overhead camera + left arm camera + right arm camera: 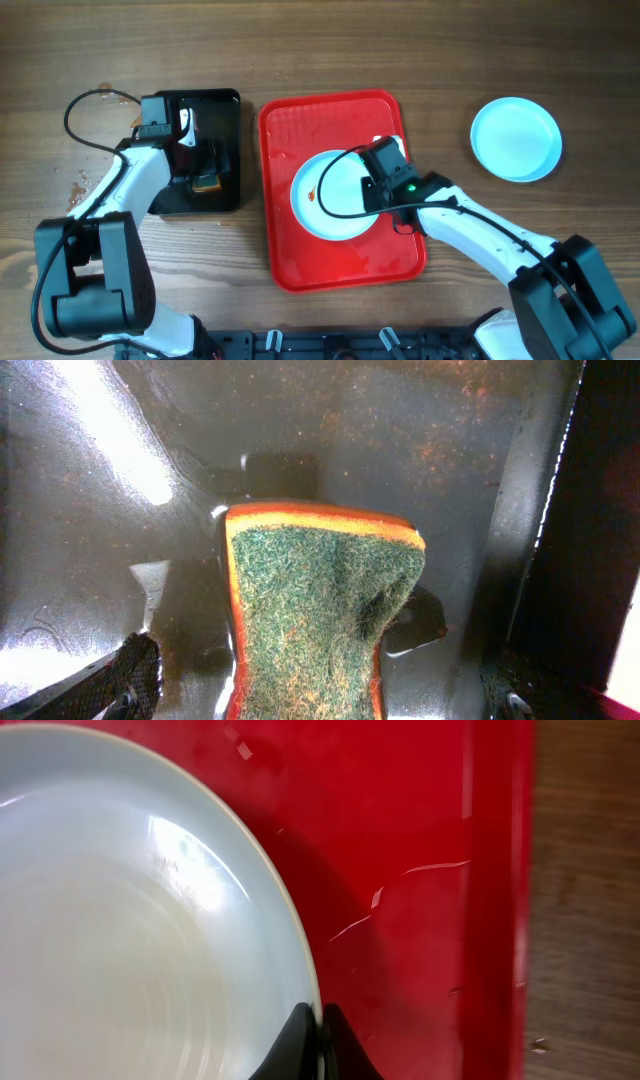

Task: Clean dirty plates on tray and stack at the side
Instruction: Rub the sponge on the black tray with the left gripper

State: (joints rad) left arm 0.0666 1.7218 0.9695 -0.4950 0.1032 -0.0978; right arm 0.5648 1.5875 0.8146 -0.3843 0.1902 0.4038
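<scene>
**Q:** Report the right gripper.

**A:** I read the right gripper (321, 1025) pinched shut on the rim of a round pale-blue plate (130, 920). That plate lies in the large red rectangular plastic tray (420, 820).

**Q:** And the left gripper?

**A:** The left gripper (205, 165) has its jaws spread wide, with a green-and-orange scouring sponge (310, 610) lying ungripped between them in the small black tray (230, 100). A second identical plate (516, 138) rests on the wooden table (450, 60), right of the red tray.

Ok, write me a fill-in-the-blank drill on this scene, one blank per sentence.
The right end effector pinches the plate on the red tray by its ____.
The left end effector, at the sponge in the black tray, has its jaws ____.
The sponge's upward face is ____.
The other plate lies on the table, outside ____ trays.
Missing: rim; open; green; both.
</scene>
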